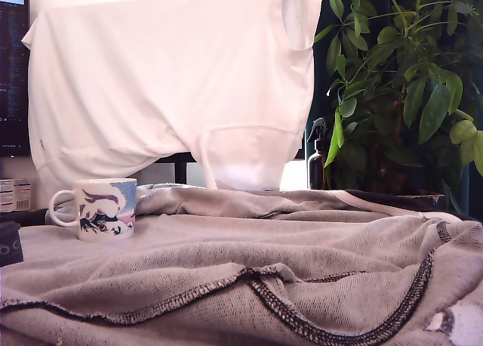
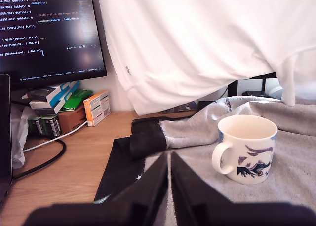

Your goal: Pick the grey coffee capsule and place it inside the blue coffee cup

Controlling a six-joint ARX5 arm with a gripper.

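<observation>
The blue coffee cup (image 1: 98,208) is a small white mug with a blue, purple and pink picture. It stands upright on a grey cloth at the exterior view's left, its handle pointing to that view's left. The wrist view shows the cup (image 2: 247,149) empty, a little ahead of the fingers and off to one side. My gripper (image 2: 169,159) has its two black fingers pressed together, shut, with nothing visible between them. Only a dark part of it appears in the exterior view, at the left edge. No grey coffee capsule shows in either view.
The grey cloth (image 1: 249,270) lies in thick folds over the table. A white shirt (image 1: 173,74) hangs behind. A plant (image 1: 407,81) and a dark spray bottle (image 1: 318,156) stand at the exterior view's right. A monitor (image 2: 47,33), boxes (image 2: 96,107) and a black cable (image 2: 44,159) are on the wooden desk.
</observation>
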